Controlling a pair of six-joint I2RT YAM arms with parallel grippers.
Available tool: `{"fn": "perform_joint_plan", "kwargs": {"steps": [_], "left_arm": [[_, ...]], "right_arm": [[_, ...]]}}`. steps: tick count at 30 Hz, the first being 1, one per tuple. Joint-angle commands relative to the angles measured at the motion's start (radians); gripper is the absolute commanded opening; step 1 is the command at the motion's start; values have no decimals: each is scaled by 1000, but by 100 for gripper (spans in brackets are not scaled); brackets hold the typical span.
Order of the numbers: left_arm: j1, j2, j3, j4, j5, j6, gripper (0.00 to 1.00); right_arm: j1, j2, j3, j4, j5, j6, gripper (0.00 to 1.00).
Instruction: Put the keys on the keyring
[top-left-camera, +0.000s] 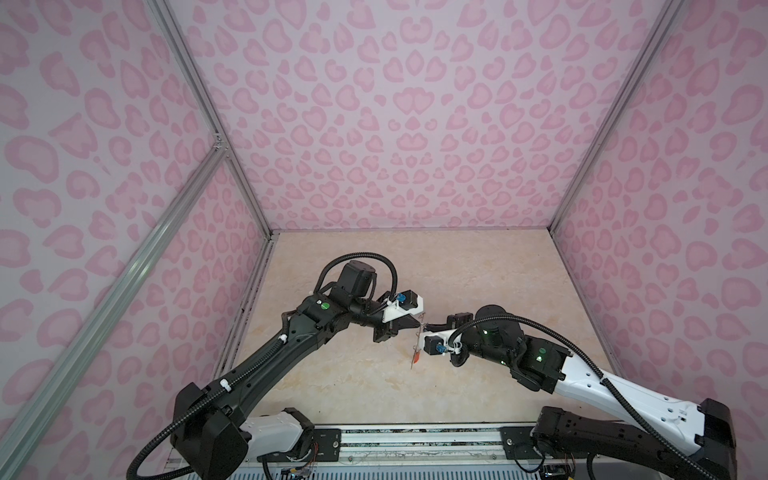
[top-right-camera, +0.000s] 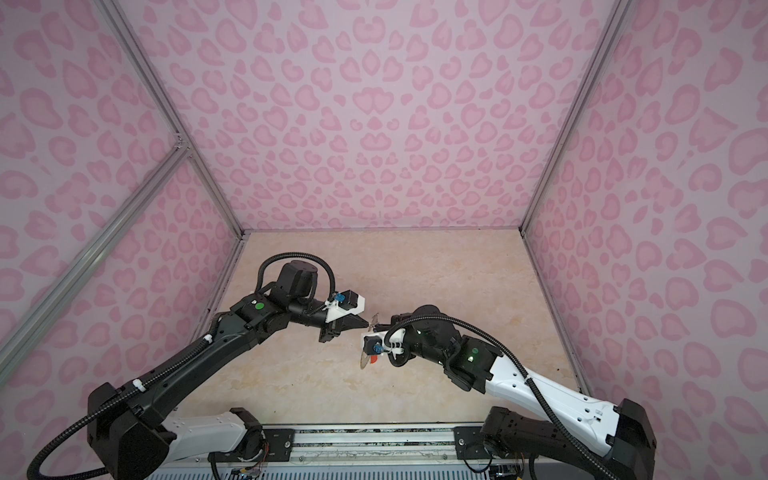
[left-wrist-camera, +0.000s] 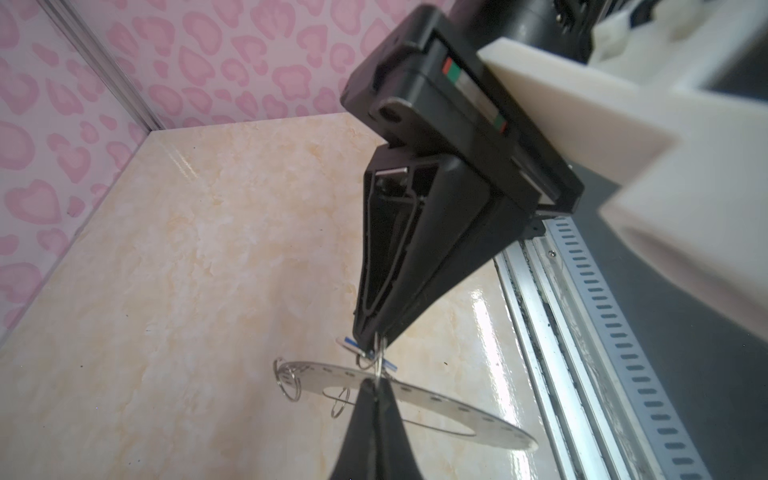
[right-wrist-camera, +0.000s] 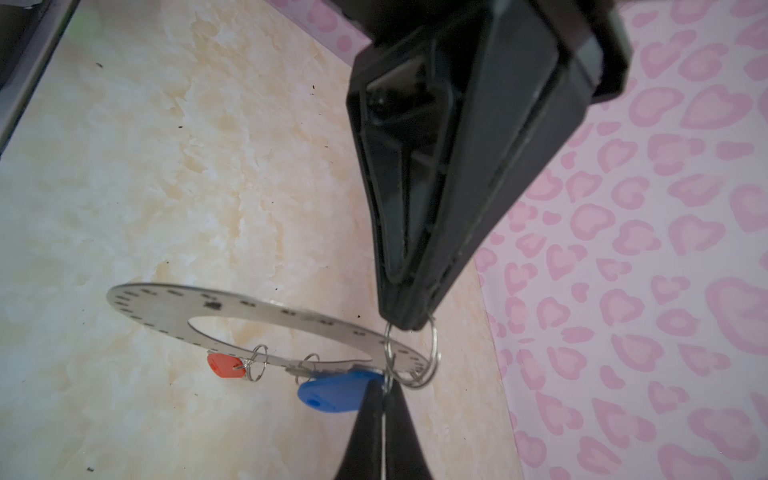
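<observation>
My two pincers meet over the beige marble-patterned tabletop (top-left-camera: 374, 270), near its middle and a little toward 6 o'clock in both top views. The left pincer (right-wrist-camera: 409, 325) reaches in from 9 o'clock, the right pincer (left-wrist-camera: 374, 334) from 3 o'clock. Between them is the keyring (right-wrist-camera: 166, 307), a flat grey metal disc with a large centre hole and small slots round the rim. From the top it shows on its edge, running from 12 to 6 o'clock, and my pincers are at its 12 o'clock end. Whether its lower rim touches the tabletop I cannot tell.

My left pincer is pressed together and pinches the large thin wire loop (right-wrist-camera: 437, 351) that passes through the rim of the disc. My right pincer has its fingers very near each other, with only a narrow slit. Its tips are at the same loop from the opposite side, just beside the blue oval plastic tag (right-wrist-camera: 332, 392) of one small silver key. If it really pinches something I cannot tell. The blade of this key lies along the disc. The red oval plastic tag (right-wrist-camera: 224, 365) hangs on a small wire loop (right-wrist-camera: 266, 358) in the rim, toward the 6 o'clock end.
</observation>
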Motion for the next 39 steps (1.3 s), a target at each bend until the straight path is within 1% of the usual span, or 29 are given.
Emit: {"fn": "perform_joint_plan", "kwargs": {"steps": [1, 2, 4, 7, 14, 16, 18, 22, 29, 33, 39], "left_arm": [[3, -13, 17, 143, 55, -55, 3], [3, -13, 17, 152, 55, -62, 3], [3, -10, 16, 172, 49, -75, 3], [5, -12, 13, 203, 43, -96, 3], [5, -15, 4, 263, 41, -134, 3], [3, -16, 0, 274, 39, -139, 3], [3, -18, -1, 282, 39, -143, 3], [0, -22, -4, 280, 40, -142, 3], [-6, -23, -6, 257, 49, -124, 3], [-6, -24, 0, 247, 52, -117, 3], [-6, -28, 4, 243, 53, -108, 3]], "right_arm": [[0, -7, -2, 23, 50, 61, 21], [0, -16, -3, 29, 65, 75, 23], [-16, -39, -1, 41, 80, 163, 26], [-73, -78, 4, -7, -41, 269, 28], [-79, -166, -36, 59, -89, 416, 29], [-80, -171, -36, 94, -114, 457, 26], [-80, -167, -35, 119, -145, 482, 26], [-85, -158, -33, 161, -134, 524, 23], [-120, -144, -23, 221, -198, 587, 22], [-149, -136, -26, 257, -254, 626, 22], [-158, -93, 10, 219, -275, 628, 21]]}}
